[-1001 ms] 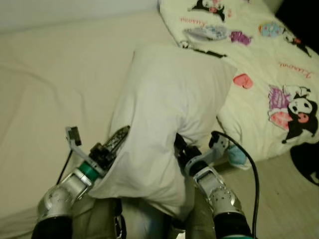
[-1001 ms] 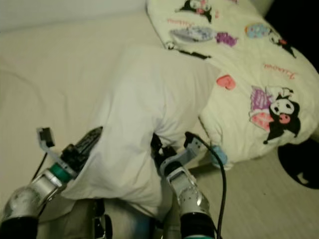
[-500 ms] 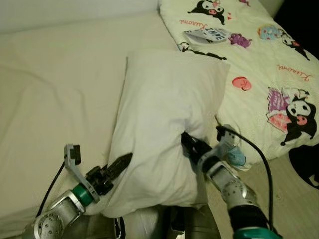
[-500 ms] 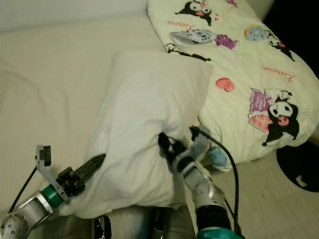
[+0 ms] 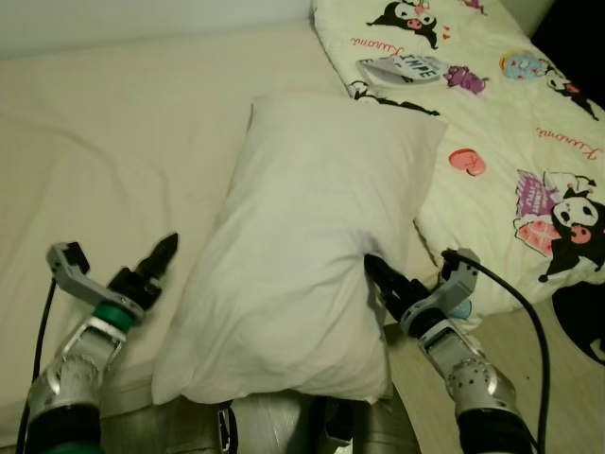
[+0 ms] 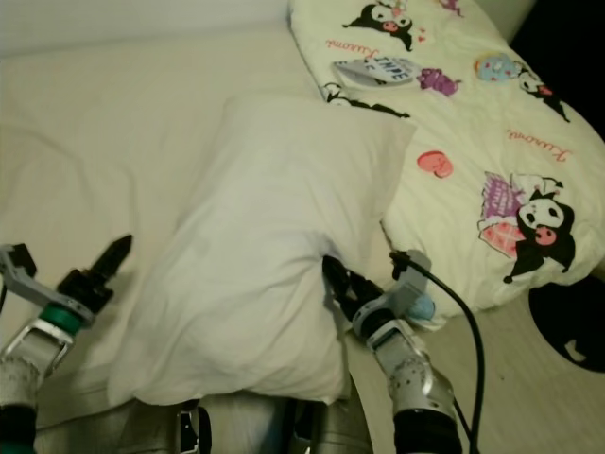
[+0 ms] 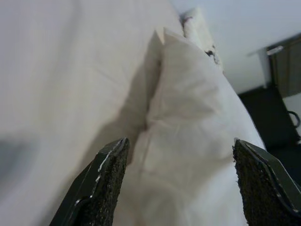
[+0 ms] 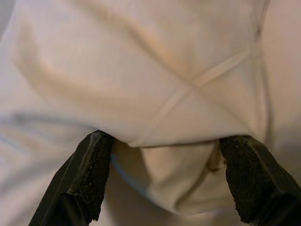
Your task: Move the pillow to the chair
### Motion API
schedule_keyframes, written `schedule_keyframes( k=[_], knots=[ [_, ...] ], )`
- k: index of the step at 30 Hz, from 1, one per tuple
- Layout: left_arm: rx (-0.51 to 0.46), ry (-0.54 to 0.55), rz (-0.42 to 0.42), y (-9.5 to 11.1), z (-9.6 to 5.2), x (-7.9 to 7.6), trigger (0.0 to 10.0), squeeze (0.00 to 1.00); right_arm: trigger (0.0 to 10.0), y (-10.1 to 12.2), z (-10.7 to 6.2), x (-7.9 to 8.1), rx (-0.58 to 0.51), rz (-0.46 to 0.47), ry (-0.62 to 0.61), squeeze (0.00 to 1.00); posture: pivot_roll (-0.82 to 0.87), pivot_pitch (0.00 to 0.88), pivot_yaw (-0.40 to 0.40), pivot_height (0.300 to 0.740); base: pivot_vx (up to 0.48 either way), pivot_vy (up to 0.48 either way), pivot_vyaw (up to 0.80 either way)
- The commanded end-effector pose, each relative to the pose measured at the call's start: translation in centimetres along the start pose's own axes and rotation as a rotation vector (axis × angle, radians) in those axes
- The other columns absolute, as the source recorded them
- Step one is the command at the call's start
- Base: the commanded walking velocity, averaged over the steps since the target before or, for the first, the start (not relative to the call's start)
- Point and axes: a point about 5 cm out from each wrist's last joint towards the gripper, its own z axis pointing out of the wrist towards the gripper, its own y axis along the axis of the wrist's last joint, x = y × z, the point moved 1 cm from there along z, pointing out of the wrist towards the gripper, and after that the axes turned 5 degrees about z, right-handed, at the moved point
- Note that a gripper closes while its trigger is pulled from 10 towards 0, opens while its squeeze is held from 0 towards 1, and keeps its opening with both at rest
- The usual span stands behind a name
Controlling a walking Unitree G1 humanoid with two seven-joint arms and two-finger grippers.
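The white pillow (image 5: pixel 302 246) lies flat on the bed, its near end at the mattress edge. My left gripper (image 5: pixel 159 257) hovers over the sheet just left of the pillow, apart from it. In the left wrist view this gripper (image 7: pixel 178 143) is open, with the pillow (image 7: pixel 197 122) ahead of it. My right gripper (image 5: pixel 381 277) is at the pillow's right side about midway along it. The right wrist view shows its fingers (image 8: pixel 89 169) spread wide, open, with a fold of pillow fabric (image 8: pixel 160 94) bulging between them.
A cream blanket with cartoon prints (image 5: pixel 510 142) covers the bed's right side and touches the pillow's far right corner. Bare sheet (image 5: pixel 113 142) stretches to the left. Pale floor (image 5: pixel 558 378) and a dark object (image 5: pixel 581 317) lie at the lower right.
The pillow, raised and bunched between both grippers a second ago, now lies flat. My left gripper has drawn away to the left. My right gripper stays at the pillow's right edge.
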Motion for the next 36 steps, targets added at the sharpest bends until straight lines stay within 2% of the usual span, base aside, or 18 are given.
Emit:
schedule_keyframes(
  k=[1, 2, 3, 4, 7, 9, 13, 15, 17, 21, 22, 24, 25, 26, 27, 29, 30, 36],
  knots=[
    [0.049, 0.016, -0.056, -1.7, -0.6, 0.8, 10.0, 1.0, 10.0, 0.1, -0.7, -1.0, -0.013, 0.032, -0.035, 1.0, -0.03, 0.198, 0.013, 0.612, 0.0, 0.0, 0.0],
    [0.174, -0.03, -0.076, -4.7, 0.0, 0.1, 10.0, 1.0, 10.0, -0.4, -0.8, -1.5, -0.026, 0.125, -0.043, 1.0, -0.05, 0.208, 0.019, 0.612, 0.0, 0.0, 0.0],
    [0.174, -0.03, -0.076, -4.7, 0.0, 0.1, 10.0, 1.0, 10.0, -0.4, -0.8, -1.5, -0.026, 0.125, -0.043, 1.0, -0.05, 0.208, 0.019, 0.612, 0.0, 0.0, 0.0],
    [0.3, -0.062, -0.064, -7.6, 0.2, -0.5, 10.0, 1.0, 10.0, -1.2, -0.9, -1.7, -0.022, 0.174, -0.046, 1.0, -0.05, 0.211, 0.02, 0.612, 0.0, 0.0, 0.0],
    [0.345, -0.069, -0.054, -8.6, 0.1, -0.7, 10.0, 1.0, 10.0, -1.4, -0.9, -1.8, -0.017, 0.181, -0.046, 1.0, -0.05, 0.213, 0.02, 0.612, 0.0, 0.0, 0.0],
    [0.454, -0.078, -0.04, -11.4, -0.3, -1.0, 10.0, 1.0, 10.0, -2.6, -1.0, -0.7, 0.029, 0.177, 0.01, 1.0, -0.06, 0.213, 0.023, 0.612, 0.0, 0.0, 0.0],
    [0.491, -0.044, -0.052, -13.8, -0.8, -1.0, 10.0, 1.0, 10.0, -4.6, -1.3, 0.9, 0.115, 0.15, 0.097, 1.0, -0.07, 0.213, 0.032, 0.612, 0.0, 0.0, 0.0],
    [0.488, -0.039, -0.062, -14.0, -0.9, -1.0, 10.0, 1.0, 10.0, -4.9, -1.4, 1.2, 0.13, 0.147, 0.11, 1.0, -0.07, 0.213, 0.032, 0.612, 0.0, 0.0, 0.0],
    [0.462, -0.028, -0.102, -14.4, -1.0, -0.9, 10.0, 1.0, 10.0, -7.1, -1.7, 2.6, 0.244, 0.124, 0.194, 1.0, -0.07, 0.21, 0.028, 0.612, 0.0, 0.0, 0.0],
    [0.465, -0.035, -0.093, -14.4, -1.0, -0.8, 10.0, 1.0, 10.0, -8.4, -1.9, 3.4, 0.321, 0.086, 0.243, 1.0, -0.06, 0.209, 0.027, 0.612, 0.0, 0.0, 0.0],
    [0.466, -0.036, -0.078, -14.2, -1.1, -0.7, 10.0, 1.0, 10.0, -9.2, -2.0, 4.0, 0.358, 0.057, 0.28, 0.22, -0.05, 0.207, 0.024, 0.612, 0.0, 0.0, 0.0],
    [0.466, -0.037, -0.068, -14.1, -1.1, -0.6, 10.0, 1.0, 10.0, -9.6, -2.1, 4.3, 0.381, 0.038, 0.305, 0.22, -0.05, 0.205, 0.024, 0.612, 0.0, 0.0, 0.0],
    [0.458, -0.033, -0.056, -14.0, -1.1, -0.5, 10.0, 1.0, 10.0, -10.0, -2.2, 4.7, 0.401, 0.025, 0.324, 0.0, -0.04, 0.198, 0.023, 0.612, 0.0, 0.0, 0.0],
    [0.437, -0.013, -0.04, -13.7, -1.2, -0.1, 2.4, 0.84, 2.6, -10.3, -2.1, 4.9, 0.416, 0.021, 0.335, 0.0, -0.03, 0.197, 0.024, 0.612, 0.0, 0.0, 0.0],
    [0.421, 0.001, -0.03, -13.5, -1.3, 0.1, 0.0, 0.2, 0.0, -10.4, -2.1, 5.1, 0.424, 0.021, 0.339, 0.0, -0.03, 0.197, 0.024, 0.612, 0.0, 0.0, 0.0],
    [0.41, 0.009, -0.03, -13.4, -1.4, 0.3, 0.0, 0.2, 0.0, -10.6, -2.0, 5.2, 0.432, 0.027, 0.341, 0.0, -0.03, 0.194, 0.025, 0.612, 0.0, 0.0, 0.0],
    [0.405, 0.012, -0.03, -13.3, -1.6, 0.5, 0.0, 0.0, 0.0, -10.6, -1.9, 5.2, 0.437, 0.029, 0.342, 0.0, -0.02, 0.187, 0.024, 0.612, 0.0, 0.0, 0.0],
    [0.384, -0.004, -0.04, -13.0, -1.6, 0.5, 0.0, 0.0, 0.0, -11.2, -1.8, 5.2, 0.466, 0.019, 0.345, 0.0, 0.0, 0.168, 0.02, 0.612, 0.0, 0.0, 0.0]
  ],
)
